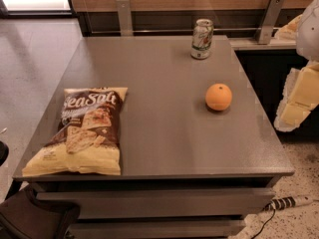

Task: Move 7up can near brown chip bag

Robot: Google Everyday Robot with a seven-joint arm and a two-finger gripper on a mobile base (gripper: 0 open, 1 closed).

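Observation:
The 7up can (202, 39) stands upright near the far edge of the grey table (164, 133), right of centre. The brown chip bag (82, 131) lies flat at the table's front left corner, with "Sea Salt" lettering at its top. My gripper (295, 108) shows as pale yellow and white parts at the right edge of the view, beyond the table's right side. It is far from both the can and the bag and holds nothing that I can see.
A round orange fruit (219, 96) sits on the table between the can and the front right. A wooden wall with metal brackets (269, 19) runs behind the table. A power strip (291, 202) lies on the floor at the lower right. A dark chair (35, 215) stands at the lower left.

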